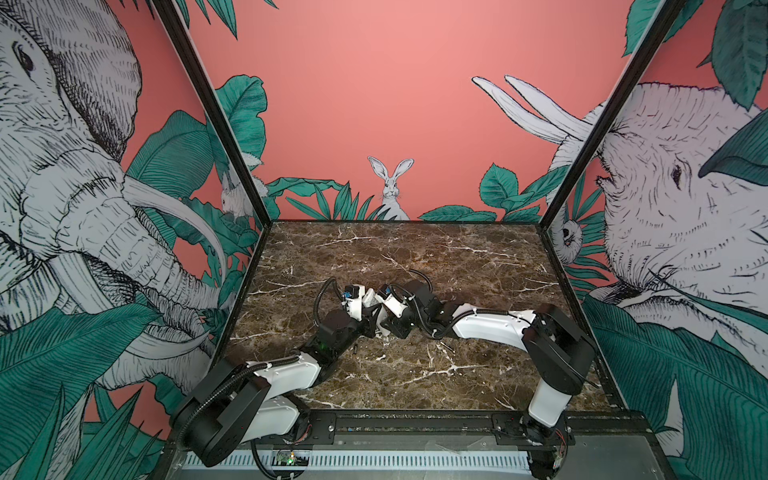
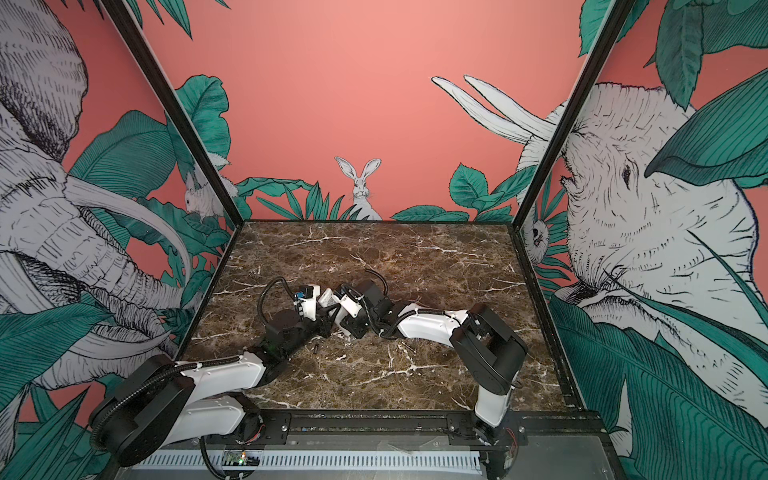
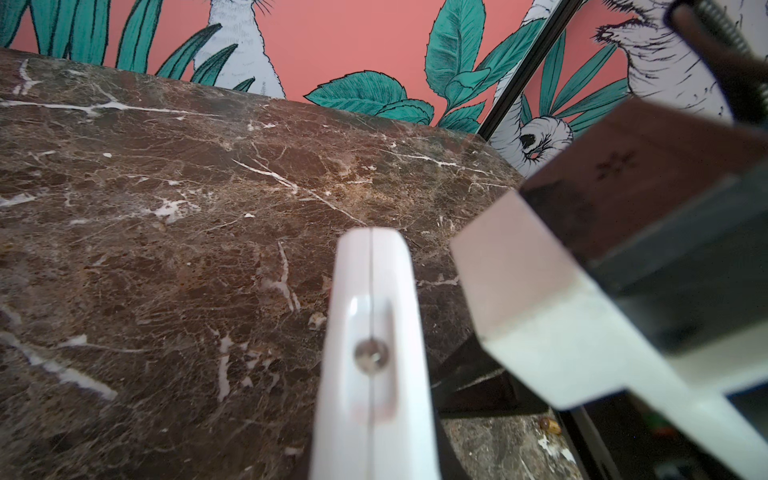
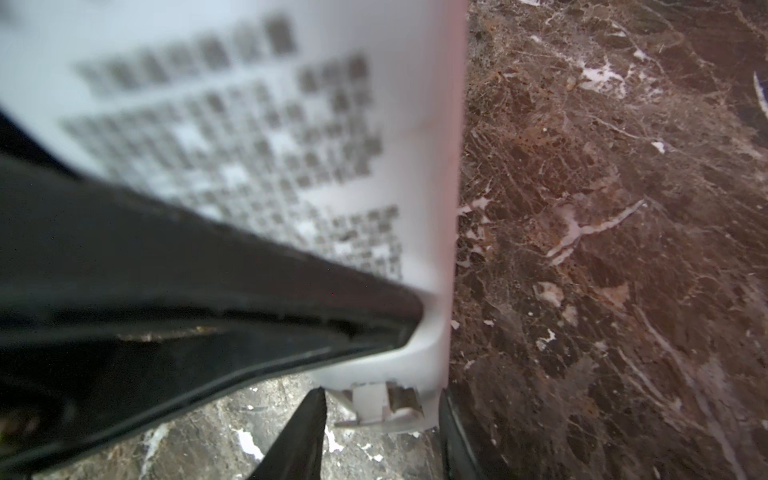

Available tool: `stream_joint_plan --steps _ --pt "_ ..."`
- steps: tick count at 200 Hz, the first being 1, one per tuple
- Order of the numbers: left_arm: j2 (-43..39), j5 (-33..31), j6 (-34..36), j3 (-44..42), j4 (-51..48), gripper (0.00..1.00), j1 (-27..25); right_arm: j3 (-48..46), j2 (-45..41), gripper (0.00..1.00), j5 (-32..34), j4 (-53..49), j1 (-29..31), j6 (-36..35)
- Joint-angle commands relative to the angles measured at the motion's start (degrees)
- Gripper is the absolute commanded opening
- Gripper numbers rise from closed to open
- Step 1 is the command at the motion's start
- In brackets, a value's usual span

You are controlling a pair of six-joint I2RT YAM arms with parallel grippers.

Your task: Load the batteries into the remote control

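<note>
Both arms met over the middle of the brown marble table (image 1: 478,257), and the remote (image 3: 370,332) was held up between them. In both top views it showed as a white bar tilted between the two wrists.

The left gripper (image 1: 371,319) was closed tight on the remote. In the left wrist view the remote ran edge-on away from the camera; a seam ran down its middle, and a small round lens sat in a shallow dip on its end.

In the right wrist view the remote's plain white back filled much of the frame, with blurred grey print on it. A broad black finger (image 4: 187,316) lay flat across that back; which gripper it belonged to could not be told.

The right gripper (image 4: 378,434) had its two black fingertips (image 4: 305,432) one on each side of the remote's other end, where a small notch with a clip showed. They stood apart and close against the white plastic; whether they pressed on it could not be told.

One battery (image 1: 356,347), slim and dark, lay on the table just beside the left forearm, apart from both grippers. A small gold-brown bit (image 3: 548,424) lay on the stone in the left wrist view, too blurred to name.
</note>
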Motion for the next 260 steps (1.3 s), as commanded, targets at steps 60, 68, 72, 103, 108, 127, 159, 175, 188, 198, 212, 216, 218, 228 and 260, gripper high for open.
stream_joint_plan --steps 60,68,72,103,108,127,159,175,188,198,212,216,218,228,260 --pt "1.72 1.21 0.92 0.15 -7.74 0.0 -0.54 0.23 -0.87 0.29 -0.57 3.08 -0.22 -0.04" --pt "1.84 1.2 0.88 0.24 -7.67 0.0 -0.54 -0.06 -1.18 0.27 -0.6 3.3 -0.23 -0.11" --pt "1.92 1.19 0.79 0.3 -7.6 0.0 -0.49 -0.17 -1.4 0.27 -0.64 3.39 -0.25 -0.04" --pt "2.57 1.11 0.69 0.59 -7.51 0.0 -0.53 -1.48 -3.26 0.24 -0.41 4.05 -0.33 0.03" --pt "2.57 0.97 0.66 0.66 -7.5 0.0 -0.54 -1.58 -3.5 0.24 -0.44 4.0 -0.38 0.06" --pt "2.61 0.76 0.82 0.77 -7.58 0.0 -0.54 -2.23 -4.76 0.24 -0.21 3.53 -0.73 0.79" --pt "2.53 0.27 0.97 0.77 -7.91 0.0 -0.54 -2.94 -6.73 0.24 1.97 0.67 -2.02 2.26" --pt "2.57 0.29 0.95 0.68 -7.77 0.0 -0.54 -3.12 -7.41 0.24 3.22 -1.53 -2.8 2.42" --pt "2.55 0.19 0.88 0.59 -7.69 0.0 -0.54 -3.81 -8.17 0.23 3.83 -2.56 -3.42 2.47" --pt "2.52 0.22 0.92 0.59 -7.67 0.0 -0.54 -4.64 -8.9 0.23 4.35 -2.99 -4.06 2.77" --pt "2.06 -0.14 1.09 0.59 -8.3 0.0 -0.54 -5.84 -9.21 0.24 4.97 -4.16 -4.84 3.07" --pt "1.82 -0.26 1.17 0.67 -8.71 0.0 -0.53 -6.22 -10.69 0.24 5.29 -4.73 -5.03 3.07" --pt "1.59 -0.31 1.27 0.68 -8.88 0.0 -0.53 -6.42 -11.25 0.24 5.49 -5.02 -5.16 3.11" --pt "0.59 -0.64 1.77 0.68 -9.94 0.0 -0.55 -7.18 -12.33 0.25 6.48 -7.06 -5.52 3.12" --pt "-3.94 -1.27 3.52 0.85 -14.71 0.0 -0.45 -9.17 -16.77 0.32 11.13 -16.32 -5.98 4.97"
